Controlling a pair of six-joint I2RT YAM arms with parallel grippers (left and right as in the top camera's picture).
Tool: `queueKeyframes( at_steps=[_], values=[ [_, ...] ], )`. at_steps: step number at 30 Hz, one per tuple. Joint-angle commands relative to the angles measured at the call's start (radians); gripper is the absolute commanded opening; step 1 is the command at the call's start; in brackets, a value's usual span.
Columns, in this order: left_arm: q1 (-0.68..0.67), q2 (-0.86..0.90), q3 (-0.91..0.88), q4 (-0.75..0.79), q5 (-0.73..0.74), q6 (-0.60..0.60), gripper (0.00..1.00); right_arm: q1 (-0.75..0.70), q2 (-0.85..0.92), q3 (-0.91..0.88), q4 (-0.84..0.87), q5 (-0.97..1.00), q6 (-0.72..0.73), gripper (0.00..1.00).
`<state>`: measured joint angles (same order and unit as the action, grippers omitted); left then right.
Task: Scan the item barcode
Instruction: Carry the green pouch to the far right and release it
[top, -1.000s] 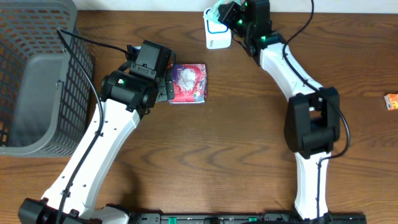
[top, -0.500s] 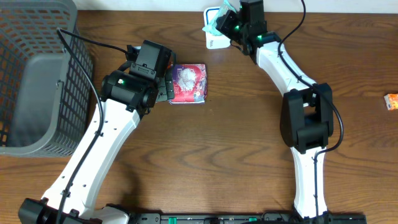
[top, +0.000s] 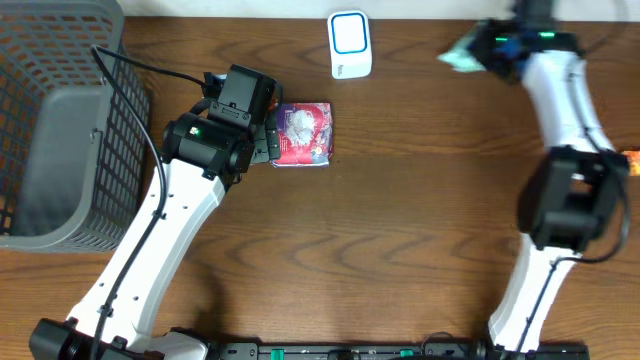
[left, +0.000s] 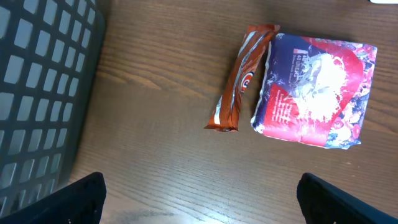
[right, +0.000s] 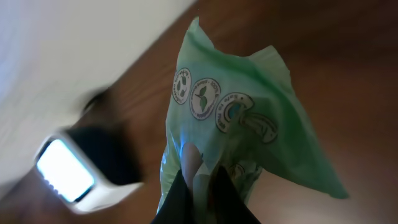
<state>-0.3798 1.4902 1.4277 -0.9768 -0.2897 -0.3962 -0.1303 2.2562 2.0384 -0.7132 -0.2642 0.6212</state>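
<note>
dark wooden table (top: 400, 250) runs across the whole overhead view. at about one o'clock over it, a thin green packet (top: 460, 56) with round printed seals shows as a blur. the right gripper (right: 198, 186) has it pinched at one edge, its jaws closed tight on the film. a white scanner (top: 350, 45) with a blue-lit face lies at twelve o'clock, well apart from the packet on its nine o'clock side. in the right wrist view the scanner is a bright smear at eight o'clock, beyond the packet.

nearer the middle, at about eleven o'clock, the left gripper (top: 266, 140) hangs low over the wood with its jaws spread as wide as they go, holding nothing. a red-and-blue pack (top: 304, 133) lies flat just beyond its fingertips. an orange wrapped bar (left: 244, 74) rests just beside that pack, on its nine o'clock side in the left wrist view.

a grey plastic basket (top: 130, 120) fills the ten o'clock corner. a small orange box (top: 629, 162) sits at the three o'clock edge.
</note>
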Motion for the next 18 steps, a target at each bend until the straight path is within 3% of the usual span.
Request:
queueKeyframes(
  at_steps=[1,16,18],
  values=[
    [0.003,0.0,0.012,-0.003,-0.003,-0.002,0.98,-0.088,-0.03,0.021,-0.058,0.048,-0.109,0.01],
    [0.003,0.0,0.012,-0.003,-0.002,-0.002,0.98,-0.259,-0.028,-0.04,-0.112,0.559,-0.166,0.06],
    [0.003,0.0,0.012,-0.003,-0.003,-0.002,0.98,-0.284,-0.028,-0.04,-0.121,0.563,-0.166,0.25]
  ],
)
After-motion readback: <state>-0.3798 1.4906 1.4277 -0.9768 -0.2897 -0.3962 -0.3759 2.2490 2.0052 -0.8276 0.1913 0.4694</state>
